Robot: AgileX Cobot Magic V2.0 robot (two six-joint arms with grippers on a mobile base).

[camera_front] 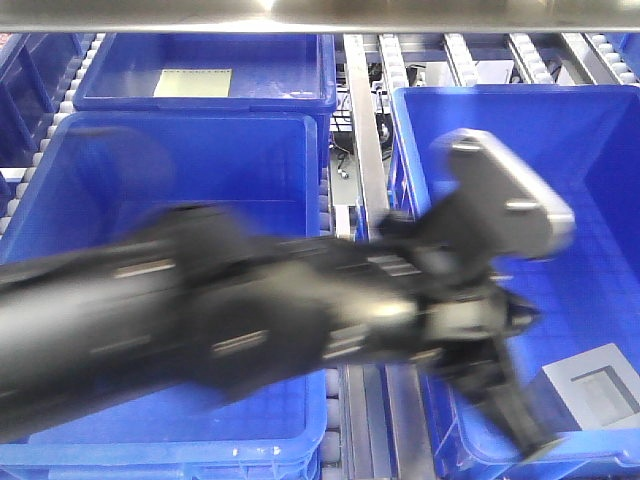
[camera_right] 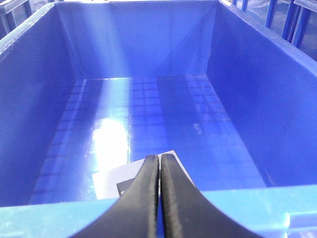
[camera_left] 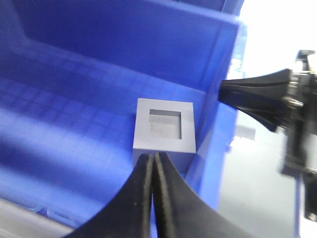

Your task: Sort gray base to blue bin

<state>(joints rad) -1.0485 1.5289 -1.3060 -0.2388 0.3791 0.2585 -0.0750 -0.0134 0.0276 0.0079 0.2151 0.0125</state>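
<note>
The gray base [camera_front: 592,385] lies recess-up on the floor of the right-hand blue bin [camera_front: 560,130], near its front right corner. My left arm reaches across from the left, heavily blurred, and its gripper [camera_front: 527,428] points down into that bin. In the left wrist view the left gripper [camera_left: 152,156] is shut and empty, its tips just short of the gray base [camera_left: 166,125]. The right gripper [camera_right: 159,158] is shut and empty over the bin's near rim. Its fingers hide part of the gray base [camera_right: 116,177]. The right gripper [camera_left: 224,92] also shows outside the bin wall.
A second blue tote [camera_front: 180,170] stands at the left. Behind it is a tote [camera_front: 290,70] holding a pale yellowish sheet [camera_front: 195,82]. Metal rails and rollers [camera_front: 365,140] run between the totes.
</note>
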